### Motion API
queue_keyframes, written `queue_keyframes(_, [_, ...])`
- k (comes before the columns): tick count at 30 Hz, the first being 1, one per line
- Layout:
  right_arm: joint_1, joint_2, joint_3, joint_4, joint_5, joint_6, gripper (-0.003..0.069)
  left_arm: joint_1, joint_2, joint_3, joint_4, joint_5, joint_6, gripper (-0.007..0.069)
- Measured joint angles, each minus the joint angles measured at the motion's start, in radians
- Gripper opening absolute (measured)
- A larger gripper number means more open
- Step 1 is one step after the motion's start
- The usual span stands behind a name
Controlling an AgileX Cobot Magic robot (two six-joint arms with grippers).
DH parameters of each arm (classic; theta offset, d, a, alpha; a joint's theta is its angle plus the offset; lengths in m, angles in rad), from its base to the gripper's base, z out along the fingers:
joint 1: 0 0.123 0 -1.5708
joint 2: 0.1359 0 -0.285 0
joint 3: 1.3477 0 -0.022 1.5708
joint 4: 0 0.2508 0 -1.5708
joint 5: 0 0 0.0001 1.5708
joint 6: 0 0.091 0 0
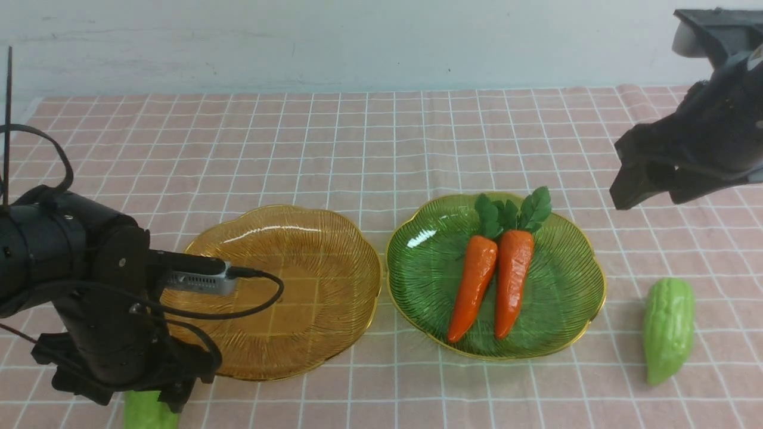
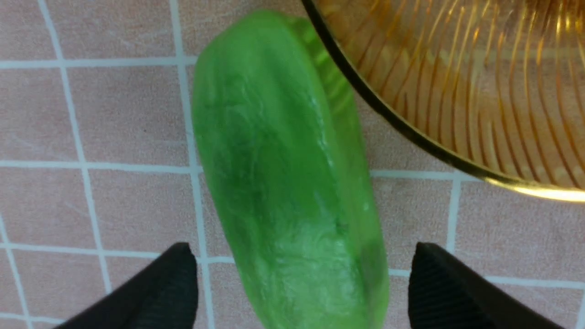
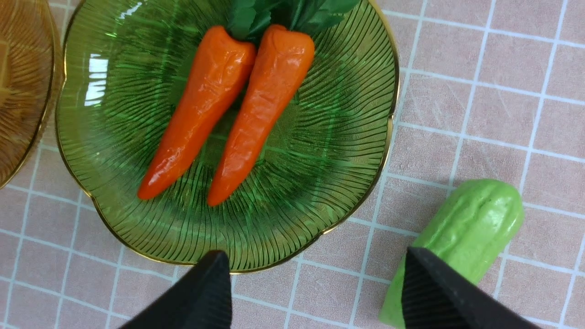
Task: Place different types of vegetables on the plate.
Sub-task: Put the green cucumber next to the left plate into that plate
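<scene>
Two orange carrots with green tops lie side by side on the green glass plate; they also show in the right wrist view. One light green gourd lies on the cloth by the amber plate's near rim. My left gripper is low over it and open. Its fingers stand either side of the gourd with gaps. A second gourd lies right of the green plate. My right gripper is raised, open and empty.
An amber glass plate with nothing on it sits left of the green plate; its rim shows in the left wrist view. A pink checked cloth covers the table. A pale wall runs along the back.
</scene>
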Motion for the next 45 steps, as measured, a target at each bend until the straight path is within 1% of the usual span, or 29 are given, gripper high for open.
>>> queue_keyframes(3, [0.0, 0.0, 0.0, 0.0, 0.0, 0.0, 0.0458, 0.008, 0.003, 0.0, -0.002, -0.012, -0.001, 0.0562])
queue_keyframes(7, [0.0, 0.0, 0.0, 0.0, 0.0, 0.0, 0.0458, 0.043, 0.025, -0.001, -0.011, -0.023, -0.001, 0.0562])
queue_keyframes(14, [0.0, 0.0, 0.0, 0.001, 0.0, 0.0, 0.0458, 0.066, 0.111, -0.001, -0.056, -0.061, 0.011, 0.0554])
queue_keyframes(16, [0.0, 0.0, 0.0, 0.001, 0.0, 0.0, 0.0458, 0.066, 0.132, -0.001, -0.066, -0.068, 0.027, 0.0531])
queue_keyframes(17, [0.0, 0.0, 0.0, 0.001, 0.0, 0.0, 0.0458, 0.067, 0.138, -0.005, -0.072, -0.068, 0.035, 0.0496])
queue_keyframes(18, [0.0, 0.0, 0.0, 0.001, 0.0, 0.0, 0.0458, 0.067, 0.142, -0.007, -0.083, -0.064, 0.04, 0.0408])
queue_keyframes(19, [0.0, 0.0, 0.0, 0.001, 0.0, 0.0, 0.0458, 0.067, 0.142, -0.007, -0.083, -0.064, 0.04, 0.0399])
queue_keyframes(21, [0.0, 0.0, 0.0, -0.003, 0.0, -0.007, 0.0458, 0.067, 0.138, -0.008, -0.062, -0.035, 0.035, 0.0342])
queue_keyframes(24, [0.0, -0.013, 0.02, -0.014, -0.001, -0.015, 0.0454, 0.067, 0.085, -0.001, -0.018, 0.026, 0.008, 0.0335])
queue_keyframes(26, [0.0, -0.033, 0.051, -0.043, -0.001, -0.015, 0.0451, 0.068, -0.011, -0.001, -0.002, 0.058, -0.001, 0.0335])
queue_keyframes(29, [0.0, -0.054, 0.101, -0.109, 0.0, 0.016, 0.045, 0.069, -0.138, -0.001, -0.008, 0.075, -0.005, 0.0335])
queue_keyframes(31, [-0.003, -0.055, 0.135, -0.142, 0.0, 0.047, 0.045, 0.069, -0.215, -0.005, -0.046, 0.05, 0.005, 0.0333])
queue_keyframes(33, [-0.017, -0.045, 0.158, -0.17, 0.0, 0.068, 0.045, 0.069, -0.253, -0.026, -0.108, 0.001, 0.047, 0.0333])
queue_keyframes(35, [-0.056, -0.015, 0.168, -0.196, -0.014, 0.111, 0.0455, 0.069, -0.257, -0.077, -0.224, -0.042, 0.135, 0.0333])
queue_keyframes(37, [-0.102, 0.027, 0.168, -0.199, -0.041, 0.149, 0.0467, 0.069, -0.228, -0.129, -0.323, -0.067, 0.224, 0.0333])
queue_keyframes(40, [-0.153, 0.102, 0.17, -0.171, -0.062, 0.164, 0.0494, 0.069, -0.151, -0.195, -0.422, -0.093, 0.341, 0.0335])
queue_keyframes(42, [-0.158, 0.165, 0.17, -0.157, -0.089, 0.166, 0.0521, 0.069, -0.075, -0.238, -0.47, -0.111, 0.419, 0.034])
queue_keyframes(45, [-0.158, 0.244, 0.17, -0.11, -0.128, 0.166, 0.0565, 0.069, 0.026, -0.275, -0.489, -0.132, 0.47, 0.0384])
